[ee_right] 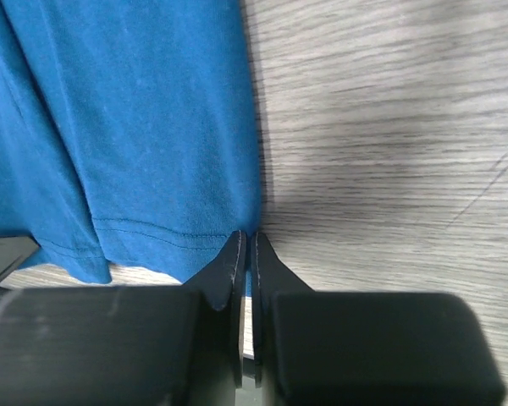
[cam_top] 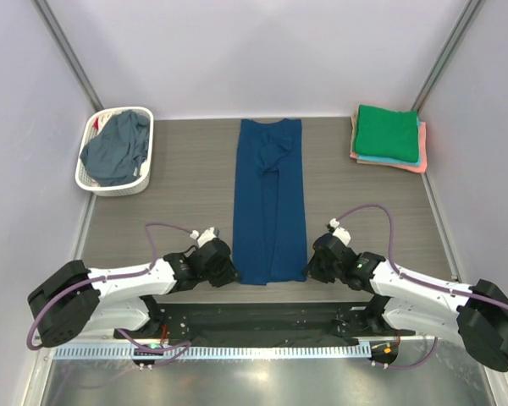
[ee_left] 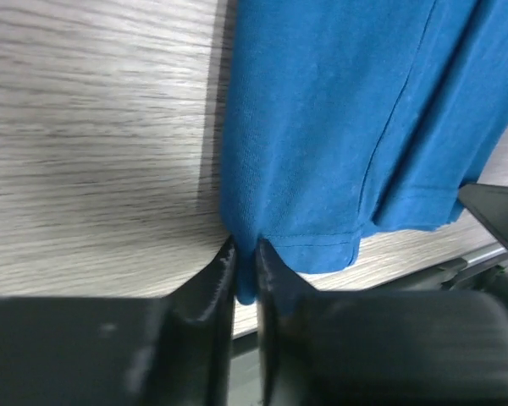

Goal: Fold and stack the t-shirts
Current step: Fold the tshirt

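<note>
A blue t-shirt (cam_top: 269, 199) lies on the table folded lengthwise into a long strip, its hem at the near end. My left gripper (cam_top: 226, 272) is shut on the hem's near left corner; the cloth shows pinched between the fingers in the left wrist view (ee_left: 245, 266). My right gripper (cam_top: 314, 269) is shut on the hem's near right corner, shown in the right wrist view (ee_right: 247, 245). A folded stack with a green shirt (cam_top: 388, 133) on top, over teal and coral ones, sits at the far right. A slate grey-blue shirt (cam_top: 116, 146) lies crumpled in the basket.
A white slotted basket (cam_top: 144, 178) stands at the far left of the table. Metal frame posts rise at both back corners. A dark rail and the arm bases run along the near edge.
</note>
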